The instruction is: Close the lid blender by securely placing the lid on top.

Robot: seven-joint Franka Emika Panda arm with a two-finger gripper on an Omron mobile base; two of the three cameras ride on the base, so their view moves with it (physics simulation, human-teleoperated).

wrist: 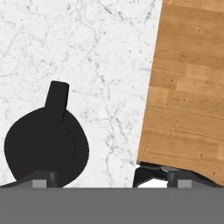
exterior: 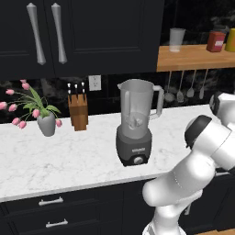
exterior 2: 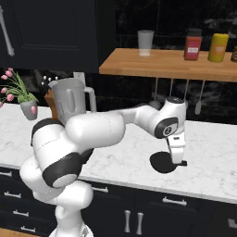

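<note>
Gripper poised over the lid, blender waiting open.

Left base view: the blender (exterior: 136,123) stands at frame centre on the white tabletop (exterior: 55,156), mouth uncovered, ready for capping. Right base view: the gripper (exterior 2: 178,159) points down at centre right, just over the black lid (exterior 2: 162,162) lying flat, likely lining up a pick. Hand view: the lid (wrist: 46,146) sits lower left beside one fingertip; the fingers look spread wide, holding nothing.
</note>
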